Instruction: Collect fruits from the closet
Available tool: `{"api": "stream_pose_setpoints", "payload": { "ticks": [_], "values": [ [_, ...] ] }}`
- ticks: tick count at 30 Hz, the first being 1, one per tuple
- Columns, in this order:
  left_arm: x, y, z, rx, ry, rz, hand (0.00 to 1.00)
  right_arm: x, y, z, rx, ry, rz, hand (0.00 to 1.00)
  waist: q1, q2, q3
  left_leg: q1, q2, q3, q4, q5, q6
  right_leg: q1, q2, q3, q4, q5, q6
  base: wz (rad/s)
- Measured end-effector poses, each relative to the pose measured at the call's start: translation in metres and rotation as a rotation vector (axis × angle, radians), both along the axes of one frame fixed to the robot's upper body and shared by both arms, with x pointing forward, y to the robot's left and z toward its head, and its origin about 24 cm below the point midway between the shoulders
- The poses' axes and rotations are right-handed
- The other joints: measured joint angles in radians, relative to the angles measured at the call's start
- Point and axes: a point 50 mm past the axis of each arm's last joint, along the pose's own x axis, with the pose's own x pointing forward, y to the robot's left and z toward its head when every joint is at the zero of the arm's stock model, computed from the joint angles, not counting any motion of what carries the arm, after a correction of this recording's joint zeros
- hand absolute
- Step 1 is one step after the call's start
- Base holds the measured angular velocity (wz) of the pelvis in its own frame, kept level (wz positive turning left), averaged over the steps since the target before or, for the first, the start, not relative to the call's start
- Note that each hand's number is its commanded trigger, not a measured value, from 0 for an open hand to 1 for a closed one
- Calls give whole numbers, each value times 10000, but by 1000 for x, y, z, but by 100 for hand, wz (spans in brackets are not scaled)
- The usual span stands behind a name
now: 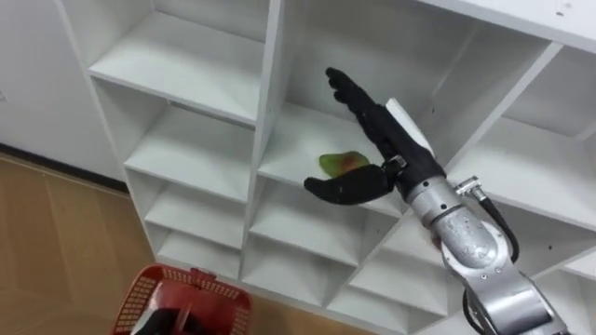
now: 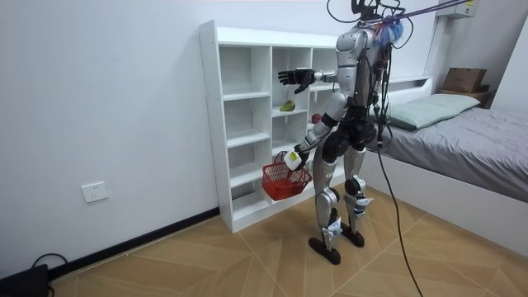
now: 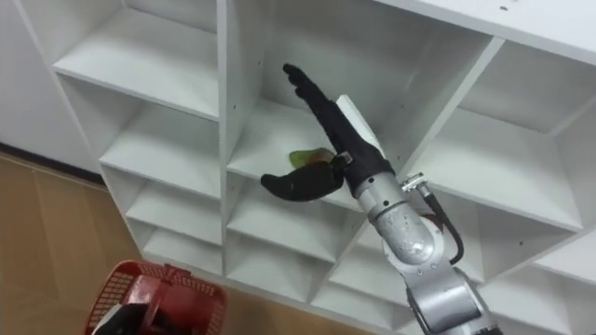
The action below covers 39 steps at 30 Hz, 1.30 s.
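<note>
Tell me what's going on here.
The robot stands at the white shelf unit, its right hand stretched open into a middle compartment, right at a green fruit lying on the shelf there but not closed around it. Its left hand carries a red basket low at its side.

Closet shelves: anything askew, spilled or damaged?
Nothing stands out. The closet shelves look level and intact, with nothing spilled. One green-red fruit lies on a middle shelf, and the open right hand is raised in front of it. The red basket hangs from the left hand.
</note>
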Motion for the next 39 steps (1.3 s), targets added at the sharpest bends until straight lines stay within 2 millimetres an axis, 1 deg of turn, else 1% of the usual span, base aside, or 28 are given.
{"api": "stream_pose_setpoints", "payload": {
  "ticks": [4, 7, 8, 10, 11, 13, 14, 15, 16, 17, 22, 25, 27, 30, 37, 39],
  "values": [
    [2, 4, 3, 359, -47, -310, 100, 9, -8, -2, -184, 83, -432, 0, 63, -26, 5, -78, -3, -53, 8, 0, 1, -3, 0, -69, -4, 5, -5, 5],
    [3, 7, 4, 495, -36, -398, 100, 19, -11, -2, -241, 137, -673, 0, 63, -30, 35, -158, -6, -142, 12, 1, -2, -49, 4, -143, -3, 4, -5, 9],
    [3, 8, 4, 526, -14, -392, 100, 23, -13, -1, -208, 115, -831, 0, 64, -42, 27, -271, -12, -202, 34, 6, -10, -129, 6, -200, 0, 4, -5, 16],
    [3, 8, 4, 535, 3, -409, 100, 26, -14, -1, -124, 60, -1035, 0, 43, -61, 34, -435, -14, -314, 173, -6, -24, -221, 20, -266, -2, 5, -5, 19],
    [3, 8, 4, 529, 41, -414, 100, 28, -16, -4, -174, 156, -1165, 0, 50, -66, 48, -459, -21, -361, 173, -3, -26, -228, 21, -270, -2, 4, -5, 15],
    [2, 8, 3, 537, 90, -402, 100, 28, -21, -11, -269, 412, -1477, 0, 87, -75, 54, -493, -36, -467, 172, -2, -28, -224, 22, -330, -2, 4, -5, 16],
    [1, 9, 3, 559, 141, -385, 100, 28, -24, -17, -340, 597, -1687, 0, 110, -52, 80, -553, -49, -531, 170, 2, -33, -258, 20, -423, 0, 4, -5, 12],
    [1, 9, 3, 583, 156, -367, 100, 28, -27, -21, -404, 729, -1841, 0, 128, -119, 72, -628, -49, -552, 175, 10, -45, -320, 16, -533, -3, 4, -5, 10],
    [1, 10, 3, 591, 158, -365, 100, 28, -28, -22, -431, 785, -1897, 0, 123, -121, 107, -658, -48, -564, 191, 11, -46, -332, 17, -549, -7, 4, -5, 8],
    [1, 10, 3, 590, 161, -362, 100, 28, -30, -24, -466, 864, -2000, 0, 115, -107, 158, -752, -48, -601, 236, 10, -49, -379, 22, -583, -9, 4, -5, 7],
    [1, 10, 2, 589, 219, -372, 100, 28, -33, -29, -507, 1007, -2211, 0, 72, -96, 167, -1011, -41, -573, 359, 11, -52, -617, 25, -606, -4, 5, -6, 1],
    [4, 9, 3, 576, 152, -397, 100, 28, -35, -31, -523, 1099, -2324, 0, 59, -64, 189, -1071, -18, -561, 438, 9, -51, -637, 21, -627, 0, 5, -6, 2],
    [9, 7, 4, 549, 66, -410, 100, 30, -36, -32, -578, 1169, -2389, 0, 63, -12, 220, -1212, -10, -564, 510, 7, -50, -733, 13, -633, 2, 5, -6, 0],
    [13, 6, 5, 561, -4, -424, 100, 30, -37, -33, -610, 1244, -2421, 0, 61, 65, 233, -1339, -16, -585, 553, 3, -44, -814, 13, -649, 21, 9, -13, 0],
    [14, 1, 4, 617, 163, -686, 100, 29, -40, -39, -636, 1461, -2642, 0, 74, 194, 160, -1476, -9, -601, 665, 0, -38, -892, 8, -718, 60, 25, -39, 2],
    [15, -1, 4, 607, 160, -825, 100, 28, -43, -44, -708, 1657, -2730, 0, 78, 242, 136, -1471, -21, -606, 699, 0, -38, -882, 7, -742, 116, 29, -45, 0]
  ]
}}
